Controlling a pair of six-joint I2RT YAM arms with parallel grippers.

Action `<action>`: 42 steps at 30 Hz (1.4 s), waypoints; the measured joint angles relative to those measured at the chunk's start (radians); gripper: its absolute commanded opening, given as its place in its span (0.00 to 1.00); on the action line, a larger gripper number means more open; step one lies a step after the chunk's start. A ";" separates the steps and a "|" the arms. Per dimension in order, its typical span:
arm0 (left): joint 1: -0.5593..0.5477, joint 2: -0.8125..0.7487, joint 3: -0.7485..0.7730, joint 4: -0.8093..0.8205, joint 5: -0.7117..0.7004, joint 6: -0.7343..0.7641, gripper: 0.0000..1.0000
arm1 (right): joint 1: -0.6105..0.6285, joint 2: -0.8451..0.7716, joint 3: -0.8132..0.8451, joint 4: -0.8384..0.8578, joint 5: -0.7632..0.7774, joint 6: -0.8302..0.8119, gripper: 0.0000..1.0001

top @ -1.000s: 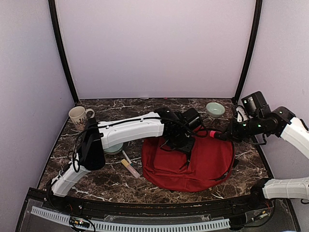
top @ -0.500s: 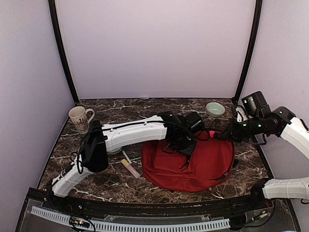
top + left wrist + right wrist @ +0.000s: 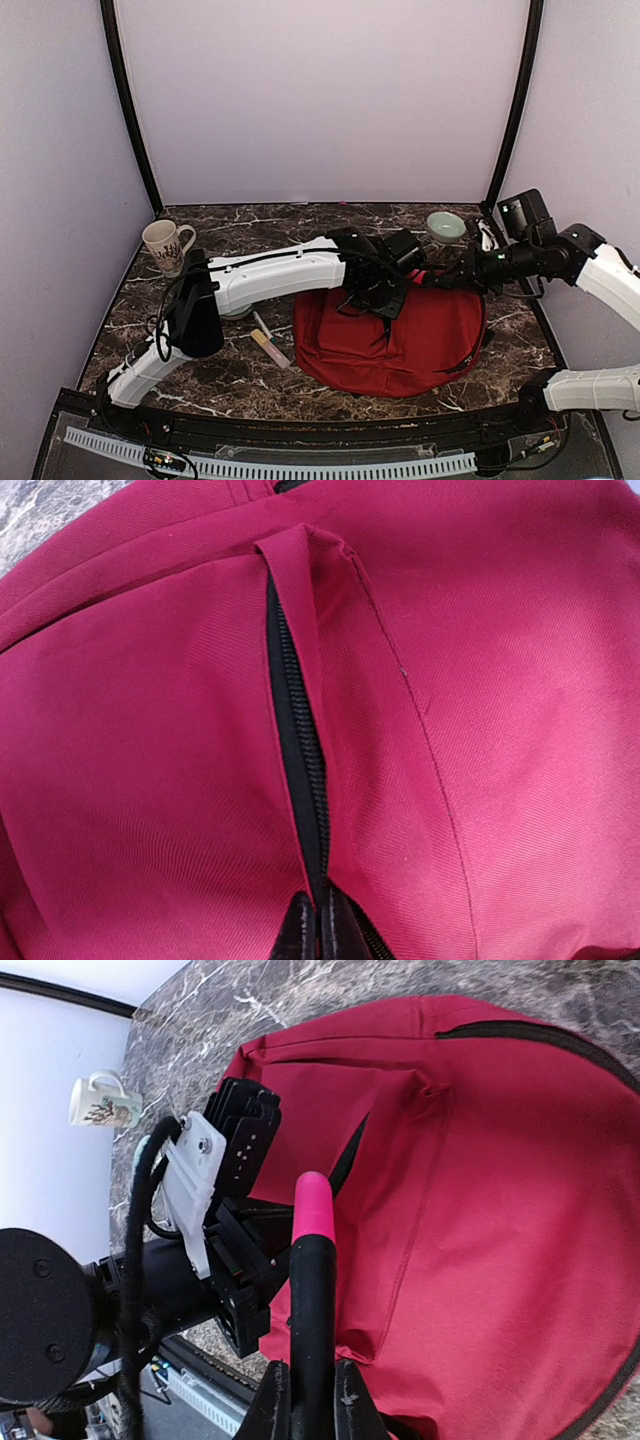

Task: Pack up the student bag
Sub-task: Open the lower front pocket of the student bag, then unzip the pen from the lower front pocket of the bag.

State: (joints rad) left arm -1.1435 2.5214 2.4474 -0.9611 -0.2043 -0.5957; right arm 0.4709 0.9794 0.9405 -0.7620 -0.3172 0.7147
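The dark-red student bag (image 3: 425, 340) lies flat on the marble table, right of centre. My left gripper (image 3: 385, 300) is pressed down on its front and is shut, its black fingertips (image 3: 300, 932) pinching the fabric edge beside the black pocket zipper (image 3: 295, 740). The zipper is parted a little along that slit. My right gripper (image 3: 468, 272) hovers over the bag's upper right, shut on a black marker with a pink end (image 3: 313, 1260). The marker points toward the left gripper's wrist (image 3: 225, 1160).
A patterned mug (image 3: 165, 243) stands at the back left and a pale green bowl (image 3: 445, 225) at the back right. A tan stick (image 3: 270, 346) and a thin pen (image 3: 262, 322) lie left of the bag, near a pale round lid (image 3: 238, 310) under the left arm.
My left gripper has closed on the bag's zipper edge. My right arm has carried the marker leftward, closer to the left gripper.
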 measured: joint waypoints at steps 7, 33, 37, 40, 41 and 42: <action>0.000 -0.025 0.000 -0.006 0.007 -0.022 0.00 | 0.002 0.070 -0.067 0.079 -0.097 0.037 0.00; 0.007 -0.066 -0.016 0.023 0.063 -0.026 0.00 | 0.084 0.286 -0.169 0.380 -0.211 0.145 0.00; 0.007 -0.083 -0.016 0.027 0.079 -0.029 0.00 | 0.085 0.324 -0.166 0.441 -0.186 0.172 0.00; 0.006 -0.091 -0.016 0.026 0.093 -0.037 0.00 | 0.085 0.350 -0.160 0.490 -0.143 0.203 0.00; 0.006 -0.091 -0.016 0.024 0.096 -0.040 0.00 | 0.085 0.357 -0.160 0.509 -0.127 0.216 0.00; 0.008 -0.092 -0.016 0.023 0.097 -0.042 0.00 | 0.083 0.363 -0.160 0.527 -0.115 0.229 0.00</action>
State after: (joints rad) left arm -1.1355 2.4290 2.4317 -0.9379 -0.1070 -0.6380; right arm 0.5541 1.3426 0.7807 -0.2348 -0.4324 0.9440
